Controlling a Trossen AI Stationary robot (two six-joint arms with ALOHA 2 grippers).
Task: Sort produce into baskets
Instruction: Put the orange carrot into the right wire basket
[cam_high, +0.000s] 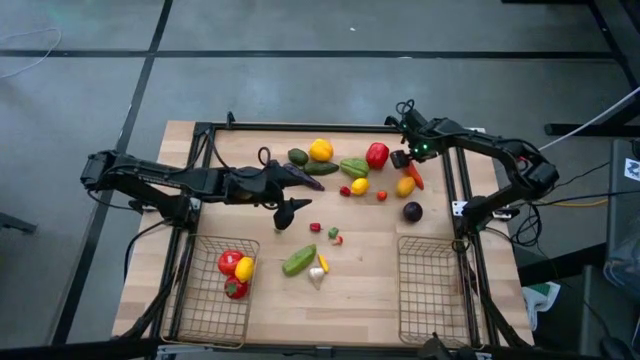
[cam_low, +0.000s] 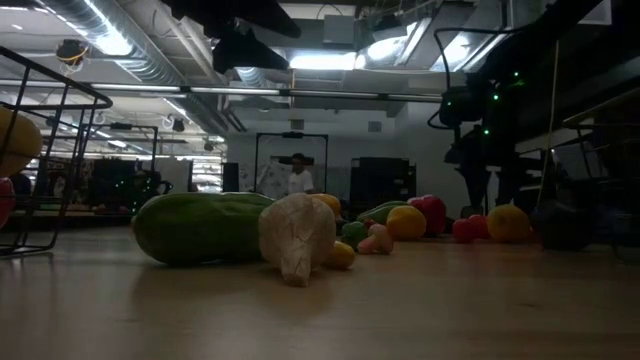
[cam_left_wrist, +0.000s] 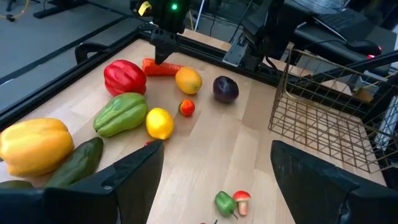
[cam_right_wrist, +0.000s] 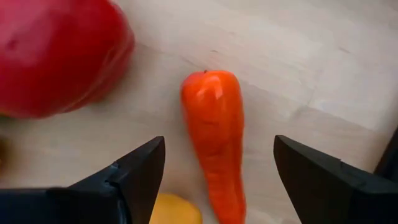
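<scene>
Wire baskets: two on the tabletop (cam_high: 370, 270); left basket (cam_high: 205, 305) at the near left corner, right basket (cam_high: 432, 295) at the near right corner.
Produce in left basket: three pieces, two red and one yellow (cam_high: 244, 268).
Produce in right basket: none visible.
Loose produce: about sixteen pieces; a cluster at the far middle with a yellow pepper (cam_high: 320, 150), green pepper (cam_high: 353, 166), red pepper (cam_high: 377, 154), lemon (cam_high: 359, 185), carrot (cam_high: 414, 177), an orange fruit (cam_high: 404, 186) and a plum (cam_high: 412, 211); nearer the front, a cucumber (cam_high: 298, 261) beside a pale garlic (cam_high: 317, 277).
Left arm: reaches from the left edge toward the middle; left gripper (cam_high: 284, 214) hangs above the tabletop, fingers spread, holding nothing, with the cluster ahead of it.
Right arm: bends in from the right edge to the far right; right gripper (cam_right_wrist: 214, 171) points down, fingers apart.
Carrot and right gripper: carrot lies flat between the open fingers, ungripped; red pepper just beside it.
</scene>
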